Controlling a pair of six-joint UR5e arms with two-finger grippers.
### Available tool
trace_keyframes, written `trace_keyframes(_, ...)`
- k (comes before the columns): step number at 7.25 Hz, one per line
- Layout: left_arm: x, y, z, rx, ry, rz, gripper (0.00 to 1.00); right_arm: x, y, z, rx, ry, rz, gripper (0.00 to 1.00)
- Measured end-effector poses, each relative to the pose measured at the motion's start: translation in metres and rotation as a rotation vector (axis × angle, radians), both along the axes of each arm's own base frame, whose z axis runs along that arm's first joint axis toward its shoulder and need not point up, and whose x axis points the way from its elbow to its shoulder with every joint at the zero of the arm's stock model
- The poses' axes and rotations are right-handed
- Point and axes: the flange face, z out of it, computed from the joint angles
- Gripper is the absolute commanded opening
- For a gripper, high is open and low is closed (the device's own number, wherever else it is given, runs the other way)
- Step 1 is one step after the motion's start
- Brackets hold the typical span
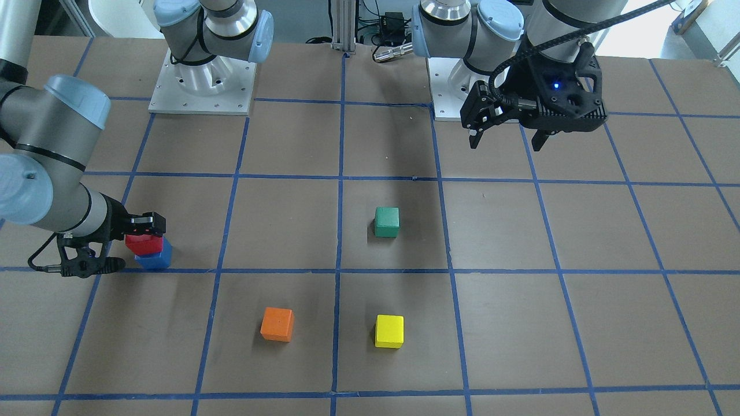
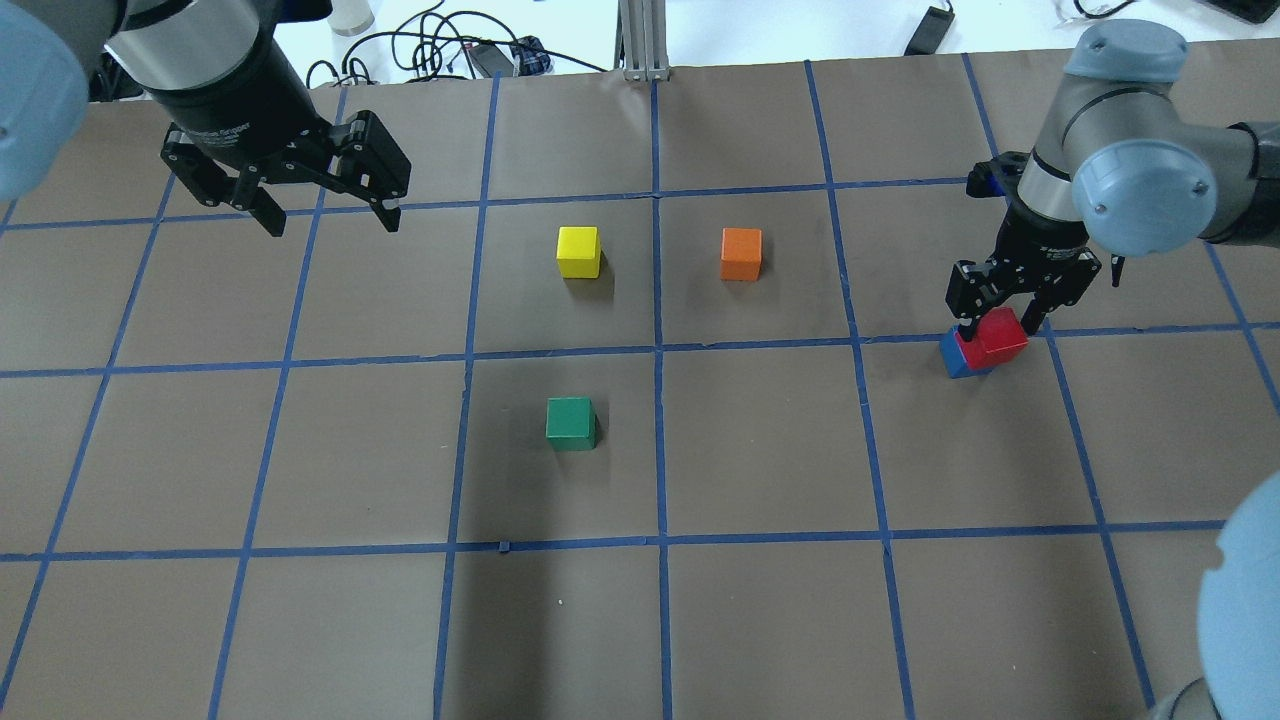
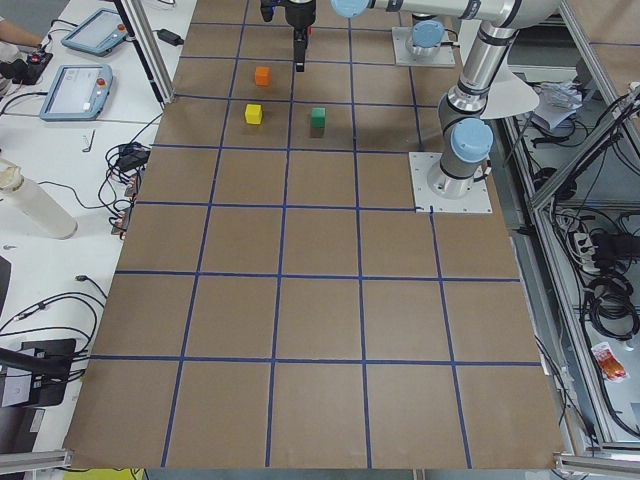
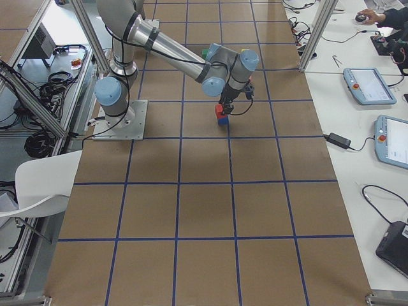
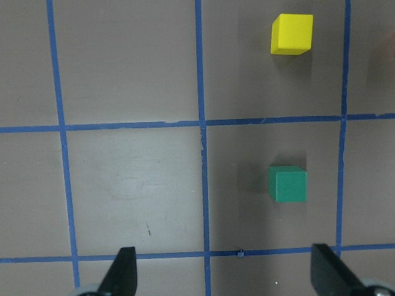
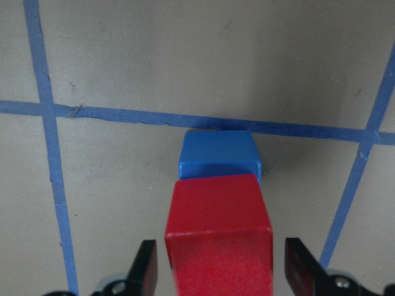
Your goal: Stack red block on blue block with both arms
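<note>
The red block (image 1: 143, 244) rests on top of the blue block (image 1: 156, 259), shifted a little off its centre, at the table's right side in the overhead view, red block (image 2: 1003, 340) over blue block (image 2: 950, 358). My right gripper (image 2: 1000, 330) stands around the red block. In the right wrist view its fingers (image 6: 145, 271) flank the red block (image 6: 219, 246) with a small gap on each side, and the blue block (image 6: 217, 154) shows beyond it. My left gripper (image 2: 333, 225) is open and empty, high over the far left of the table.
A green cube (image 2: 571, 422) sits near the table's middle, with a yellow cube (image 2: 579, 250) and an orange cube (image 2: 741, 253) farther out. Both arm bases (image 1: 202, 86) are bolted at the robot's edge of the table.
</note>
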Motion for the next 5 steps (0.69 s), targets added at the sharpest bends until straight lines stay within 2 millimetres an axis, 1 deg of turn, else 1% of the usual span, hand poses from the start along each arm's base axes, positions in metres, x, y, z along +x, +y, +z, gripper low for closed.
trace_keyframes(1, 0.0, 0.0, 0.0, -0.001, 0.0, 0.0, 1.0, 0.0, 0.0, 0.002, -0.003, 0.003, -0.003, 1.0)
trace_keyframes(2, 0.0, 0.0, 0.0, -0.002, 0.0, 0.0, 1.0, 0.0, -0.002, 0.009, -0.015, 0.007, -0.006, 1.0)
trace_keyframes(3, 0.0, 0.0, 0.0, -0.003, 0.0, 0.001, 1.0, 0.0, -0.003, 0.025, -0.033, 0.011, -0.007, 1.0)
trace_keyframes(4, 0.0, -0.001, 0.0, -0.003, 0.0, 0.001, 1.0, 0.002, -0.003, 0.046, -0.053, 0.014, -0.012, 1.0)
trace_keyframes(5, 0.0, -0.001, 0.0, -0.003, 0.0, 0.001, 1.0, 0.006, -0.001, 0.074, -0.063, 0.017, -0.028, 1.0)
